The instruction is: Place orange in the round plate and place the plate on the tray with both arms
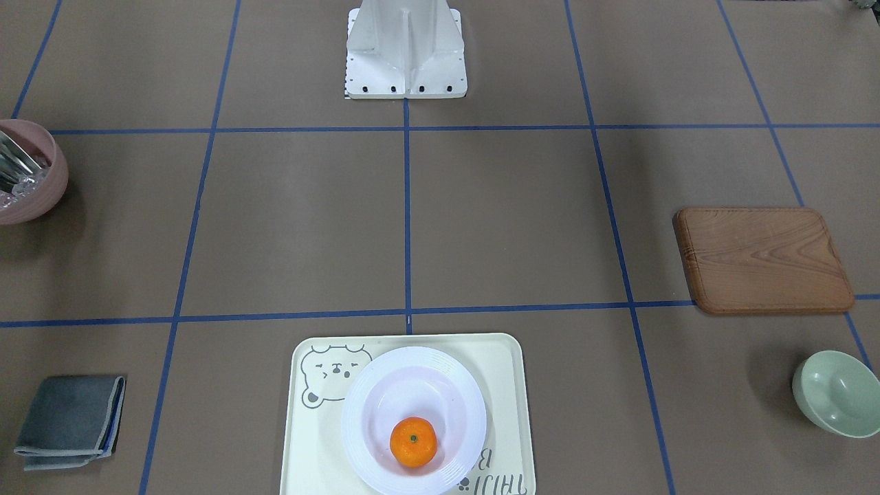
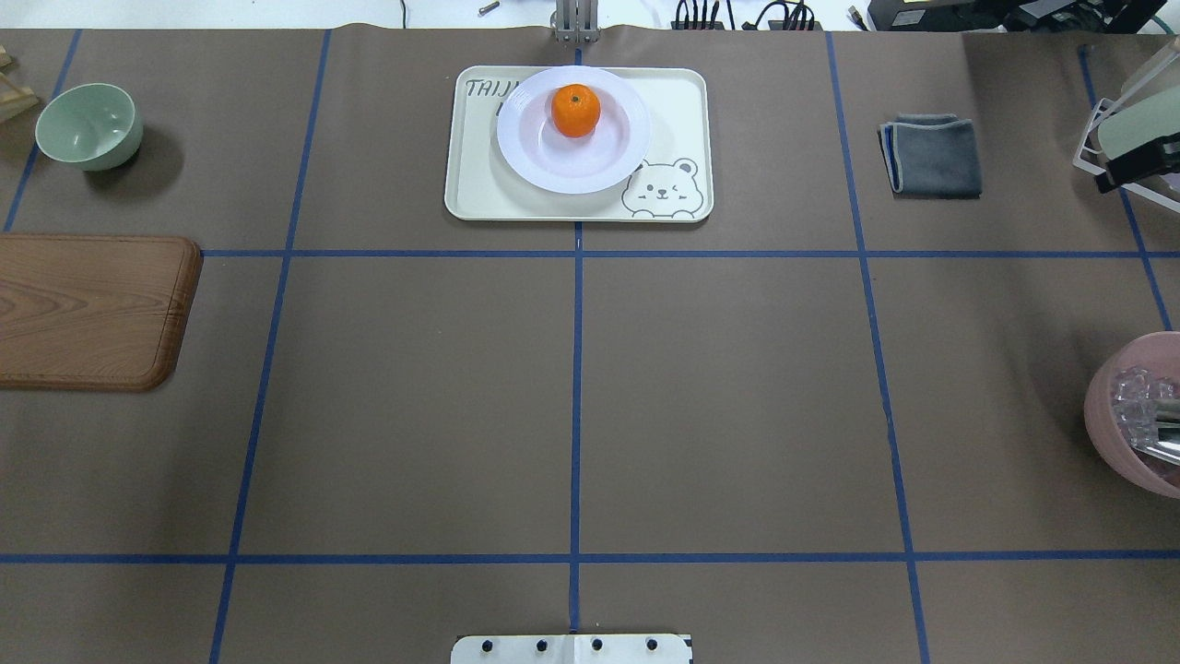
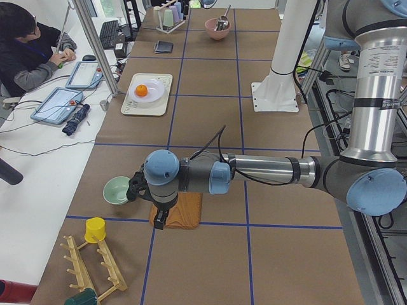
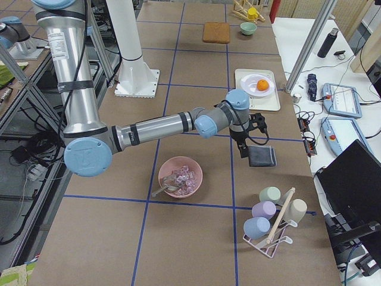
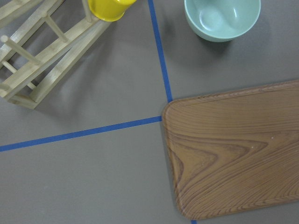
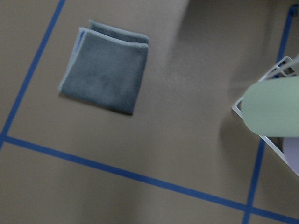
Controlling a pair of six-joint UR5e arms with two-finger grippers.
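The orange [image 2: 575,110] lies in the white round plate [image 2: 539,161], and the plate rests on the cream bear-print tray [image 2: 673,124] at the table's far middle; the orange [image 1: 413,442], the plate [image 1: 412,375] and the tray [image 1: 505,371] also show in the front-facing view. My left gripper [image 3: 159,221] shows only in the left side view, hanging over the wooden board [image 3: 181,213]. My right gripper [image 4: 243,150] shows in the right side view, beside the grey cloth [image 4: 262,157]. Both grippers are open. Both are far from the tray.
A pale green bowl [image 2: 88,125] and a wooden board [image 2: 88,309] lie on the left side. On the right are a folded grey cloth [image 2: 933,155], a cup rack [image 4: 271,223] and a pink bowl [image 2: 1138,429] holding ice and a scoop. A person [image 3: 28,51] sits at a side desk.
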